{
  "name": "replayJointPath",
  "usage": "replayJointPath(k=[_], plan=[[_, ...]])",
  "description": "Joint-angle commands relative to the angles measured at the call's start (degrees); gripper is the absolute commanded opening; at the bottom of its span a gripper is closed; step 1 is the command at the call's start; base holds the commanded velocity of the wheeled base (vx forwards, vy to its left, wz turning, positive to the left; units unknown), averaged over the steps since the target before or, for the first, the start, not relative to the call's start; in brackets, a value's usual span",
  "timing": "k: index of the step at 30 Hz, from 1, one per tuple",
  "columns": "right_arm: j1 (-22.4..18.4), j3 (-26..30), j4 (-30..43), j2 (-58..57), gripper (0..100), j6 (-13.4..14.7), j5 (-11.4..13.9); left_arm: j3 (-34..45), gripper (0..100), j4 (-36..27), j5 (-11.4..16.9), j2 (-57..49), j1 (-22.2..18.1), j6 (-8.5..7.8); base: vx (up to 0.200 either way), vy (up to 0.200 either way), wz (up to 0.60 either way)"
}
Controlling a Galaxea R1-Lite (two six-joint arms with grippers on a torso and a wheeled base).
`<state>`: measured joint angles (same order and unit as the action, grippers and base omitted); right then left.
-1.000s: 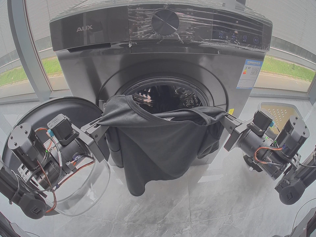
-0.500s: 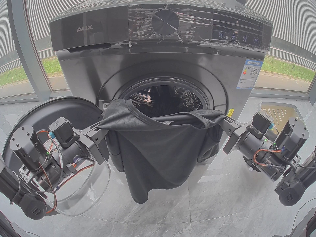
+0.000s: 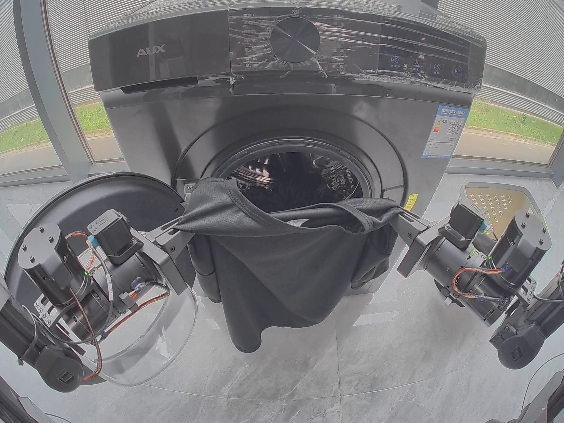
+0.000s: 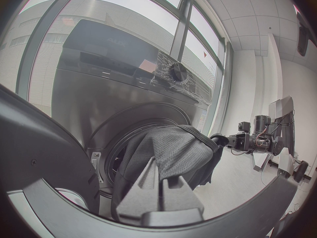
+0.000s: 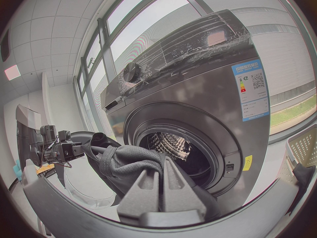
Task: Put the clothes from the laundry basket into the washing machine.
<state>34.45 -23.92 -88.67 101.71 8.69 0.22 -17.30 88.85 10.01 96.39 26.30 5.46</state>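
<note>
A dark grey shirt (image 3: 282, 265) hangs stretched between the two grippers, straight in front of the washing machine (image 3: 282, 107). The left gripper (image 3: 179, 230) has its jaws pressed together on one shoulder of the shirt, at the left side of the machine's round opening (image 3: 294, 174). The right gripper (image 3: 405, 218) pinches the other shoulder at the opening's right side, jaws closed on a bunched fold of cloth. In each wrist view the mesh fabric spills out just past the closed fingertips.

The shirt's upper edge runs nearly level across the lower half of the opening, with the neckline sagging a little in the middle. Its body drapes down over the machine's lower front panel, and the hem ends in a loose point above the floor (image 3: 352, 371). Whether the cloth touches the opening's rim cannot be told.

Inside the machine, the shiny perforated drum wall shows above the shirt's edge. The laundry basket (image 3: 499, 201), pale and perforated, stands on the floor just beside the machine's right side, behind the right arm; what lies in it cannot be made out.

The machine's door (image 3: 88, 207) is swung wide to the machine's left, behind the left arm. The upper half of the opening is uncovered above the shirt, and grey floor tiles stretch open in front of the machine.
</note>
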Motion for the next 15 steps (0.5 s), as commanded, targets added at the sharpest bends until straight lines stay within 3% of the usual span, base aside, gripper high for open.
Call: replayJointPath(k=[1, 6, 7, 15], plan=[[0.2, 0.0, 0.0, 0.2, 0, 0.0, 0.0, 0.0, 0, 0.0, 0.0, 0.1, 0.1, -0.01, 0.000, 0.000, 0.00], [0.2, 0.1, 0.1, 0.2, 0, -0.1, 0.1, -0.2, 0, 0.0, 0.0, 0.0, 0.1, -0.01, 0.000, 0.000, 0.00], [0.3, 0.0, 0.0, 0.2, 100, 0.0, 0.1, -0.3, 0, 0.0, 0.0, 0.0, 0.2, 0.08, 0.000, 0.000, 0.00], [1.4, 3.1, 0.0, 0.4, 100, -0.1, 0.1, -0.8, 0, 0.0, -0.1, 0.0, 0.7, 0.08, 0.000, 0.000, 0.00]])
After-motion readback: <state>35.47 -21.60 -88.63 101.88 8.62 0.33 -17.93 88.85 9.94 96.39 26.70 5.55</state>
